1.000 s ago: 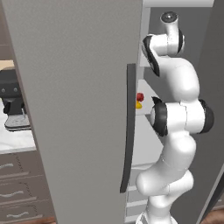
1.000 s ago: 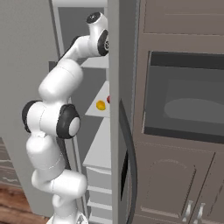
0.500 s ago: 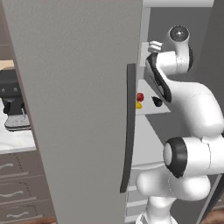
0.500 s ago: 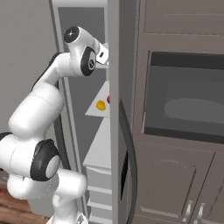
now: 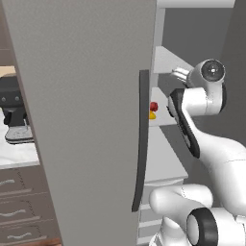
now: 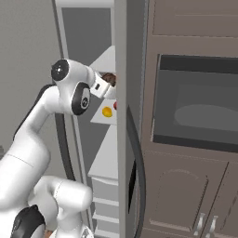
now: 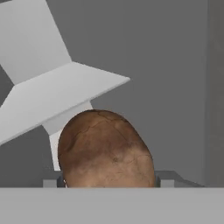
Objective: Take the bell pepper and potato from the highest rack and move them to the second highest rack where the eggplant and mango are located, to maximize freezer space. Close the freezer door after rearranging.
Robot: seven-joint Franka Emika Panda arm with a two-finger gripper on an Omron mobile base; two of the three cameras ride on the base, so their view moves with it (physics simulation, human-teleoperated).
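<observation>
**Potato in the claw, arm tucked inside the freezer**

So the arm is folded up pretty tight here. In the right base view it climbs from the lower left, bends at the elbow and points its wrist sideways into the freezer [image 6: 109, 153], just above the second shelf down. The gripper [image 6: 109, 80] is clamped around the potato [image 7: 106, 149], a brown lump sitting between the fingers right at the hand camera, with the jaws only as wide as the potato itself. You can catch a bit of that brown at the door edge in the right base view too.

Below the hand, the mango [image 6: 107, 112] sits on the pale shelf, and the bell pepper [image 5: 153, 106] is just beside it, the red one touching or nearly touching the yellow one as seen from the left.

The freezer door [image 5: 86, 120] is swung open and eats most of the left base view, its dark bar handle [image 5: 140, 144] blocking the shelf fronts. Right of the freezer there's a built-in oven [image 6: 195, 109] in brown cabinets [image 6: 186, 195].
</observation>
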